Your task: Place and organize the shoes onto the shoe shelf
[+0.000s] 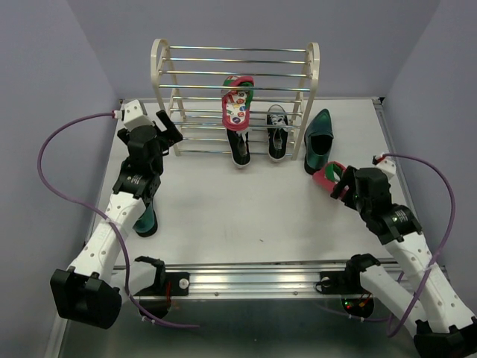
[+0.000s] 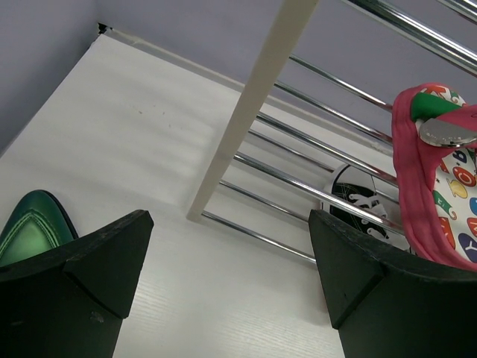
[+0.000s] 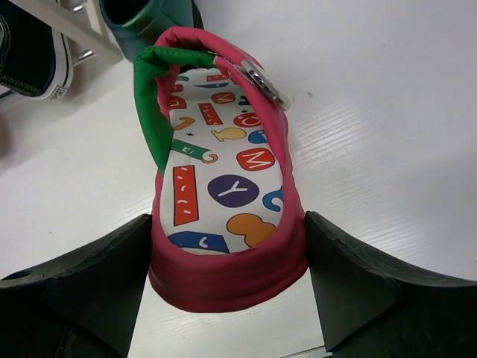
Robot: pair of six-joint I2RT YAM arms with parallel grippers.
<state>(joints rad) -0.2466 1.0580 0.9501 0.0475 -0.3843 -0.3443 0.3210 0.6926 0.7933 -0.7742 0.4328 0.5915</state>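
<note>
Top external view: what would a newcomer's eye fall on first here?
Probably the colourful flip-flop hanging among the rods of the cream shoe shelf at the back, above two black sneakers at its foot. The second flip-flop is held up at the right, its heel clamped in the right gripper, next to a teal dress shoe.

Pink-red flip-flop (image 3: 223,186) — green strap, white footbed with coloured letters.

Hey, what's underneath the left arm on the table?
A glossy green dress shoe lies there on the table. Only one end shows; the left arm covers the rest.
</note>
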